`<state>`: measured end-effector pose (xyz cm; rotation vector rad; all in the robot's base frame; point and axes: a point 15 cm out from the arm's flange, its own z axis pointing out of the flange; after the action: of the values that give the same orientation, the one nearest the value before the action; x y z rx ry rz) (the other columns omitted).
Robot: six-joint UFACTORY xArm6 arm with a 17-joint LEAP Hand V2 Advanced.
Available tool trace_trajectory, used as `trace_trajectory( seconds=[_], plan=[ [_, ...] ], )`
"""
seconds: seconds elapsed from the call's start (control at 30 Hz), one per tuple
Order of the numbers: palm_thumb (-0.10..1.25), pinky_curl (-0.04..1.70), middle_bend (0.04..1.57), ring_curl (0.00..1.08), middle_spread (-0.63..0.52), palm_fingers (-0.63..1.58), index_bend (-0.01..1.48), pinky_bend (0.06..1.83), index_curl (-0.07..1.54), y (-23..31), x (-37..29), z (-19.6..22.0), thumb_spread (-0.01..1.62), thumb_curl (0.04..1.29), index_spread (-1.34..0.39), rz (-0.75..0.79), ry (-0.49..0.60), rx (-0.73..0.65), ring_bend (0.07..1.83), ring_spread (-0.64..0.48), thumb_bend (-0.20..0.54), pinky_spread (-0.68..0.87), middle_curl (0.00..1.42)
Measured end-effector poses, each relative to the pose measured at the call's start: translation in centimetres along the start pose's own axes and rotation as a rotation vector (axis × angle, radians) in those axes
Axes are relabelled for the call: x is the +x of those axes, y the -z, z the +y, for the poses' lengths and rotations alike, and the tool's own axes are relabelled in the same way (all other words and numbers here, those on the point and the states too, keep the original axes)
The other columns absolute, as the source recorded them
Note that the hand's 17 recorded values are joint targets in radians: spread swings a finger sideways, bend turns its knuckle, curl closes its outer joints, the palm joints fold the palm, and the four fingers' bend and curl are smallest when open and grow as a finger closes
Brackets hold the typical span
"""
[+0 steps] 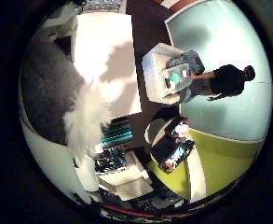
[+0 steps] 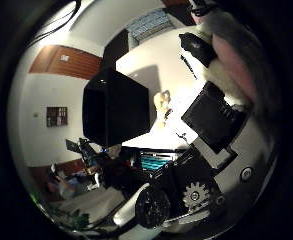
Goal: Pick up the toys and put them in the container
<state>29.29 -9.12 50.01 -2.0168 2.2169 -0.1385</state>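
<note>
Toy: grey-and-white plush [image 1: 66, 107] fills much of our little-finger view, close against the palm | container [image 2: 115, 106]: black, on white desk [image 2: 171, 75] | hand [image 2: 206, 150]: we cannot tell its finger state

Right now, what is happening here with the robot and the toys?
The robot's hand is up above a white table, and something grey and white and furry, probably a plush toy, sits very close to the palm, so it appears to be held. A black container stands on the table, and a small pale toy lies beside it. The furry toy is not yet in the container.
</note>
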Motion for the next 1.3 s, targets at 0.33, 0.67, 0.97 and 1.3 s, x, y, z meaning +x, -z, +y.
trace_trajectory(
  seconds=[0.33,0.67,0.97,1.3],
  plan=[
    [0.99,1.07,1.25,0.82,-0.18,1.08,1.08,1.19,0.83,4.4,-13.6,-0.7,1.09,0.64,-0.22,-0.078,0.199,0.071,1.32,-0.24,-0.013,-0.24,0.87],
    [1.0,1.11,1.24,0.83,-0.18,1.08,1.07,1.16,0.84,6.8,-25.2,-0.1,1.09,0.64,-0.23,-0.154,0.383,0.081,1.31,-0.25,-0.013,-0.23,0.88],
    [0.98,1.13,1.24,0.85,-0.18,1.08,1.07,1.16,0.84,6.1,-31.5,-1.0,1.1,0.64,-0.23,-0.221,0.447,0.123,1.3,-0.25,-0.014,-0.22,0.88],
    [0.95,1.13,1.23,0.86,-0.19,1.08,1.06,1.15,0.84,5.1,-37.5,-1.1,1.13,0.63,-0.23,-0.266,0.533,0.157,1.29,-0.25,-0.015,-0.23,0.9]
  ],
)
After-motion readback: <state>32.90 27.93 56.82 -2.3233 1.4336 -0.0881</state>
